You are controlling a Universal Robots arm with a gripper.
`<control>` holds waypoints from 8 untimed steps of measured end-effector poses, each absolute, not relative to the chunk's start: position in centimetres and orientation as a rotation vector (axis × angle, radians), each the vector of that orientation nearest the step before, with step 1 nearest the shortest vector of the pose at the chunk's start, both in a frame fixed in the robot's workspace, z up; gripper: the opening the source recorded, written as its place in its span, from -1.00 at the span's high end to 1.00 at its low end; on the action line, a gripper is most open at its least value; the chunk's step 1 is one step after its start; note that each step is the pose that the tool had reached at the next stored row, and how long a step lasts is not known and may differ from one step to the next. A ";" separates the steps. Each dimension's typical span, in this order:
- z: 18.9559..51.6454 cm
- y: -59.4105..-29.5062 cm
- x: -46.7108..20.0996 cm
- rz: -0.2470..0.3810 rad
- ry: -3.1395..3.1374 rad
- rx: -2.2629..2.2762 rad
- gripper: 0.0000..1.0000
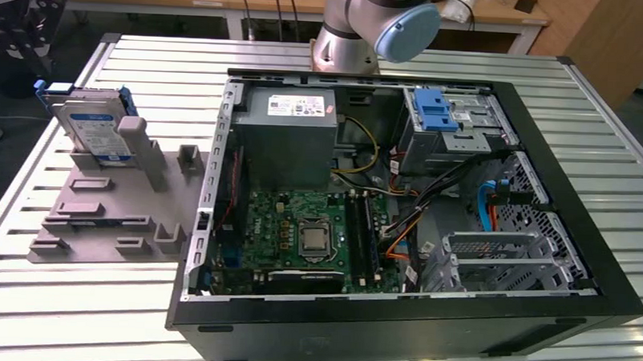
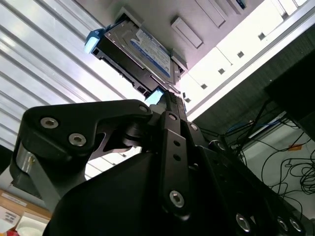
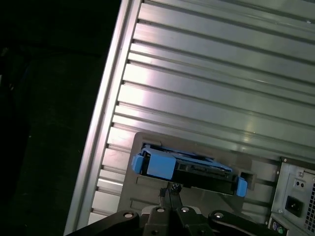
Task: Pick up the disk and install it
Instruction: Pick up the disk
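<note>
Disk [image 1: 93, 128]: stands on edge in a grey stand [image 1: 96, 213], label facing out, blue rail round its edges.
Disk location: on the bench [image 1: 70, 316], at 9 o'clock of the open computer case [image 1: 402, 324], outside it.
Claw [image 3: 169, 189]: in the first wrist view, tips near the disk's long edge; holds nothing.
Claw opening: fully shut.

Silver, blue-framed, blue-white-labelled disk [image 1: 95, 129]
</note>
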State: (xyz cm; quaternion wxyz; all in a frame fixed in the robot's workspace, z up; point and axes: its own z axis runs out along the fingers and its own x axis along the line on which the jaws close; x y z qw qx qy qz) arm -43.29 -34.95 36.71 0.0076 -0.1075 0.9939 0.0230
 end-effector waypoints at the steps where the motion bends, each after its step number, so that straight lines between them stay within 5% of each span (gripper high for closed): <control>1: 36.7 -34.9 -43.3 0.072 3.107 -0.341 0.79; 8: 36.7 -34.9 -43.3 0.072 3.103 -0.377 0.79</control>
